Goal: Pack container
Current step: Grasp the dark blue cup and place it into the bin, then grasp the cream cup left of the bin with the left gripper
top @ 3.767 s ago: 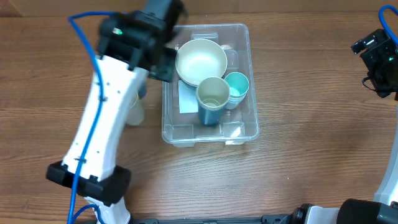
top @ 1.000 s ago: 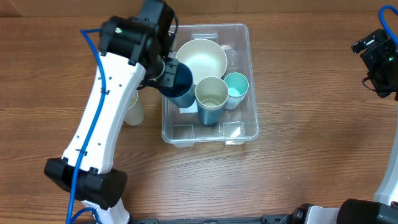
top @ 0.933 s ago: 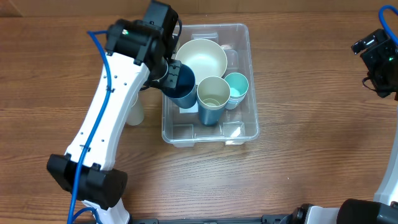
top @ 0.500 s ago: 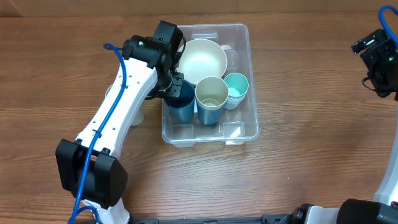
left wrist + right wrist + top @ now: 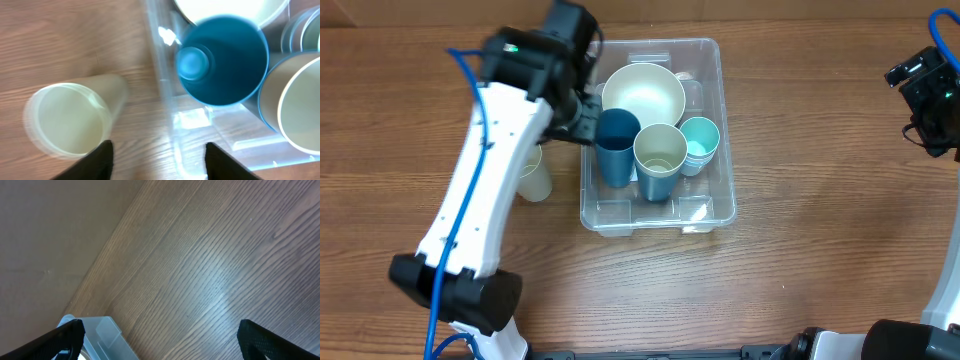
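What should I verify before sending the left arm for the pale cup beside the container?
1. Dark blue cup upright inside the container: ok.
2. Left gripper open, holding nothing: ok.
3. Left gripper high enough to clear the container wall: ok.
4. Pale translucent cup standing on the table, left of the container: ok.
5. Bare floor at the container's front: ok.
6. Right gripper open, away from the container: ok.

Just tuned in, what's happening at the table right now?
The left gripper hangs open over the left wall of the container, holding nothing. A dark blue cup stands upright inside, beside a cream bowl, a tan cup and a teal cup. One pale cup sits on the table left of the container, not yet packed. The right gripper is open, off to the side.
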Robot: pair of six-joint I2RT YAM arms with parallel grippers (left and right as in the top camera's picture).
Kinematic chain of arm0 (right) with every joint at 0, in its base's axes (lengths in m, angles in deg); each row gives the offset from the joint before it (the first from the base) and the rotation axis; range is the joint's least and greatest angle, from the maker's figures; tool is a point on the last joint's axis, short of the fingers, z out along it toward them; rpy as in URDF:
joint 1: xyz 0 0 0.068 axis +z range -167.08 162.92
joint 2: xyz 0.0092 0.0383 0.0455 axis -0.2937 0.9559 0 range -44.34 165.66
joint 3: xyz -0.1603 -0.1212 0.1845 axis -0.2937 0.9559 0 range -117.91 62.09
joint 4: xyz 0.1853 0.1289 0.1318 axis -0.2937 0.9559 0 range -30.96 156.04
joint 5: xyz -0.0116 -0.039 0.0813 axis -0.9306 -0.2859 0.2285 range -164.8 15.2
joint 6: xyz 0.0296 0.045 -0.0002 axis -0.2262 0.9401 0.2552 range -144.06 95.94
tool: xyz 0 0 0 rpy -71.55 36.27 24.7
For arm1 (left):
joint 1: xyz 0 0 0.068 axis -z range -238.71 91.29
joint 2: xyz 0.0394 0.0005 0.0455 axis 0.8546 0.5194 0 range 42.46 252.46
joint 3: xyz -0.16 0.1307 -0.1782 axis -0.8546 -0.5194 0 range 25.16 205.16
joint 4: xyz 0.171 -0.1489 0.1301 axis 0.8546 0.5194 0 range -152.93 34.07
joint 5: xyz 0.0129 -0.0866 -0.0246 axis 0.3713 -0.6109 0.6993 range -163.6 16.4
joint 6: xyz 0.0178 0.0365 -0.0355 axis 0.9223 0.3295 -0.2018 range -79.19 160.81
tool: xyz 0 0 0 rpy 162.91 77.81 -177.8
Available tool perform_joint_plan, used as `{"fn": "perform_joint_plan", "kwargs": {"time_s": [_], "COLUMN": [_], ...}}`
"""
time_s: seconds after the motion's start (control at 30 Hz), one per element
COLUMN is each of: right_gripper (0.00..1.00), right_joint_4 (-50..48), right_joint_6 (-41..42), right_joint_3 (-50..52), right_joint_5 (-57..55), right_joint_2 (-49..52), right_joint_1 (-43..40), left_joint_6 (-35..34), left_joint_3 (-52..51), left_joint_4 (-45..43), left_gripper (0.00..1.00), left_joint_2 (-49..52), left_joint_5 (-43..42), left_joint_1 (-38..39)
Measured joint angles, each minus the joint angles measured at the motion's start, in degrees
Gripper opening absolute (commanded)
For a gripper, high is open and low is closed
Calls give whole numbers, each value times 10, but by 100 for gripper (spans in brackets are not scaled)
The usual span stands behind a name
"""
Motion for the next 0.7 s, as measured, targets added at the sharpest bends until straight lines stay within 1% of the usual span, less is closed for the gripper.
{"fn": "perform_joint_plan", "kwargs": {"time_s": [0.07, 0.2, 0.27, 0.4, 0.47, 0.57, 0.63, 0.7], "right_gripper": [100, 100, 100, 100, 100, 100, 100, 100], "right_joint_4": [0, 0, 0, 0, 0, 0, 0, 0], "right_joint_6": [0, 0, 0, 0, 0, 0, 0, 0], "right_joint_3": [0, 0, 0, 0, 0, 0, 0, 0], "right_joint_5": [0, 0, 0, 0, 0, 0, 0, 0], "right_joint_2": [0, 0, 0, 0, 0, 0, 0, 0], "right_joint_1": [0, 0, 0, 0, 0, 0, 0, 0], "left_joint_6": [0, 0, 0, 0, 2, 18, 22, 34], "left_joint_3": [34, 34, 5, -72, -125, -207, -268, -320], "left_joint_4": [24, 32, 30, 16, -10, -85, -135, -184], "left_gripper": [64, 64, 66, 68, 69, 70, 68, 59], "left_joint_2": [-16, -37, -38, -38, -38, -39, -38, -39], "left_joint_5": [20, 30, 23, 8, -6, -33, -47, -61], "left_joint_1": [-27, -98, -151, -202, -224, -232, -232, -232]}}
